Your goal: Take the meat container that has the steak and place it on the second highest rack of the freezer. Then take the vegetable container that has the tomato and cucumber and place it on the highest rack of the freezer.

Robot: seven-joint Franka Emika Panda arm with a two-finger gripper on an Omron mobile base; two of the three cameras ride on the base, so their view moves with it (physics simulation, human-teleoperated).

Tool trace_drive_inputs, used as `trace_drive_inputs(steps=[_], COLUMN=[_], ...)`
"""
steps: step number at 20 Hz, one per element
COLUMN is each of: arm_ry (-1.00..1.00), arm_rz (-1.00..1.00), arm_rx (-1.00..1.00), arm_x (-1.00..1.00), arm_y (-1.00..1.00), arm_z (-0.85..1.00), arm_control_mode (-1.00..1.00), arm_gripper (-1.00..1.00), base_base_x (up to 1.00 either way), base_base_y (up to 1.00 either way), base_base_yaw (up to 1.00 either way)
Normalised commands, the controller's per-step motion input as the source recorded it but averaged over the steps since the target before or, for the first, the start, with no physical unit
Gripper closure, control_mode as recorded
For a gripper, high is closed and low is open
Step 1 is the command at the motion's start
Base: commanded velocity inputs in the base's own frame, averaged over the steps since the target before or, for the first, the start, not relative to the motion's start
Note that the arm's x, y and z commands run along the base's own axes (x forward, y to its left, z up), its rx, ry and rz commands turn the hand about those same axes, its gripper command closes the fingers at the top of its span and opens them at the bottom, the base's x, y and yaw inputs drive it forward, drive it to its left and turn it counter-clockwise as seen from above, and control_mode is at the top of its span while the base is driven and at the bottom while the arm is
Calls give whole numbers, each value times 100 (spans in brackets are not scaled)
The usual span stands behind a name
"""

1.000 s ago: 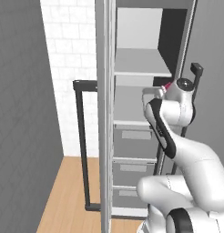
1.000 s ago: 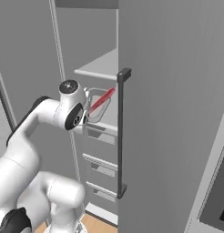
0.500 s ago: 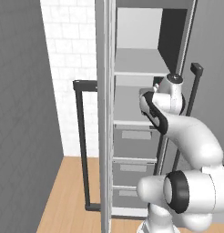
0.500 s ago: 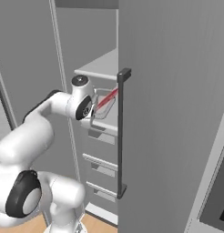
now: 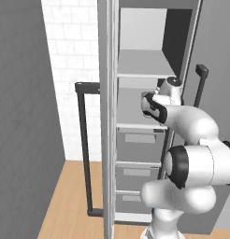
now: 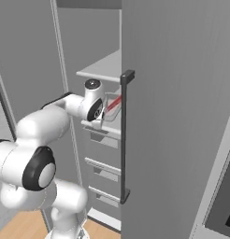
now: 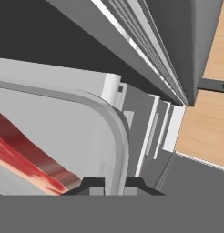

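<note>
My gripper [image 7: 114,183] pinches the tray [image 7: 114,132] rim, steak [image 7: 27,157] inside, just over the lower of 2 open shelves in the freezer [image 5: 140,70]. I should keep it level, push deeper, then release.

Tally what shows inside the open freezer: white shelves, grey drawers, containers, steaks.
White shelves: 2
Grey drawers: 3
Meat container: 1
Steak: 1
Total: 7

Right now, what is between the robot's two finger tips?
In the hand view, the curved rim of the meat container runs between the finger tips of the gripper; the steak lies inside.
</note>
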Motion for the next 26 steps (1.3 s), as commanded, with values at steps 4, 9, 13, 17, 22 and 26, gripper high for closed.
trace_drive_inputs(steps=[4,9,13,17,22,26], arm_ry=[-10,-8,4,4,0,-3], arm_rz=[0,0,0,0,0,0], arm_rx=[0,0,0,0,0,0], arm_x=[14,21,30,46,50,42], arm_y=[0,0,0,0,-12,-7], arm_z=[-42,-31,-3,0,-9,-25], arm_control_mode=[-100,-100,-100,-100,-100,-100], arm_gripper=[100,100,100,100,100,100], base_base_x=[0,0,0,0,0,0], base_base_y=[0,0,0,0,0,0], base_base_yaw=[0,0,0,0,0,0])
